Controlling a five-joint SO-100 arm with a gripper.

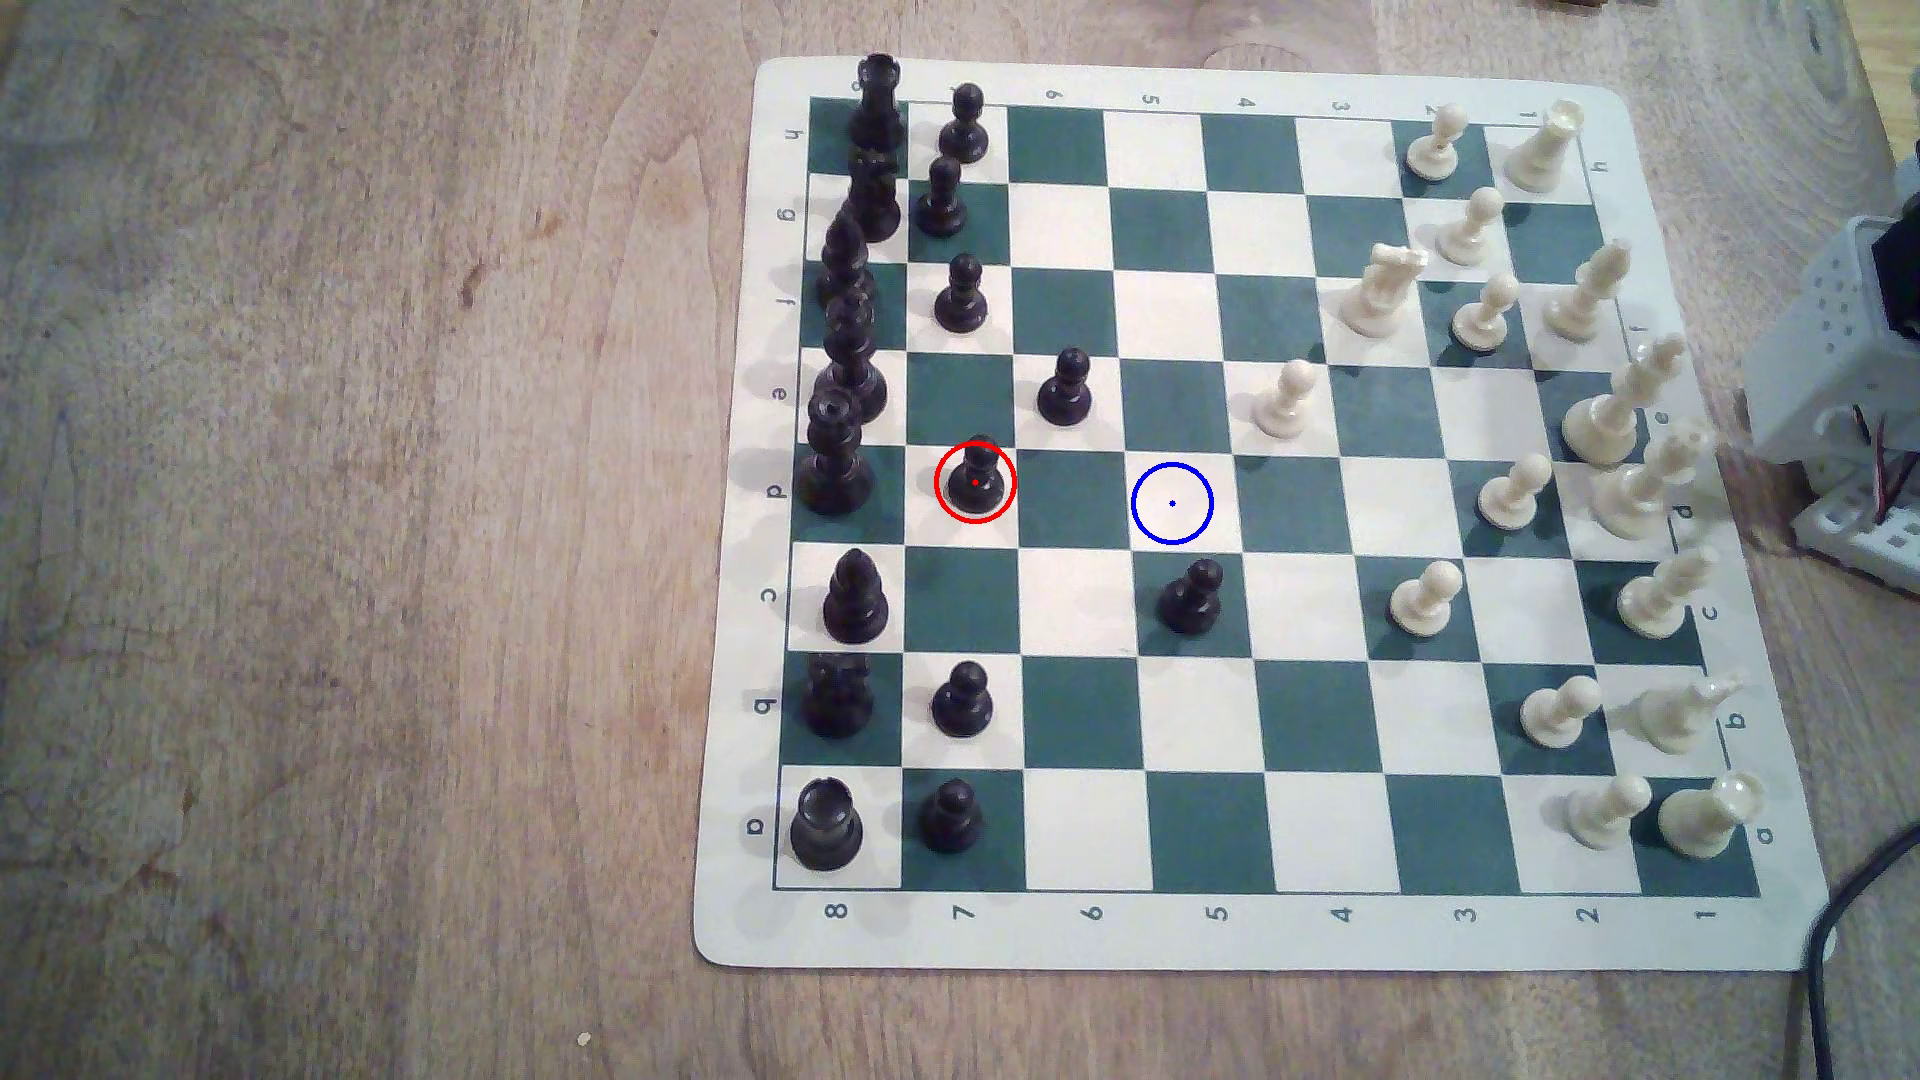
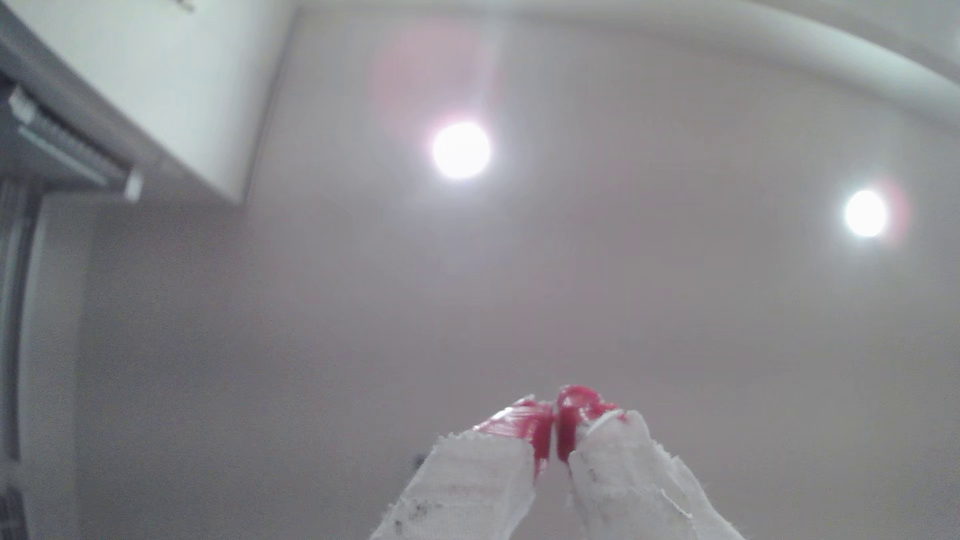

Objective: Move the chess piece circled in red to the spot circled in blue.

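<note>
On the wooden table (image 1: 364, 519), a green-and-cream chessboard (image 1: 1247, 935) is spread. Left of centre, the red-circled black pawn (image 1: 975, 481) is seen upright; the blue-circled cream square (image 1: 1172, 504) lies nearby rightward. Wrist view: ceiling lights (image 2: 461, 150) are seen beyond the closed, empty jaws of the gripper (image 2: 553, 433).

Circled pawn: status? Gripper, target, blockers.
Gripper shut, empty, aimed at the ceiling. Circled black pawn upright on its square, untouched. Blue-ringed square free; green square between them bare.

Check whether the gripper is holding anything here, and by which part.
Nothing is held. The gripper points at the ceiling, fingers together and empty; the black pawn stands on its red-ringed square.
</note>
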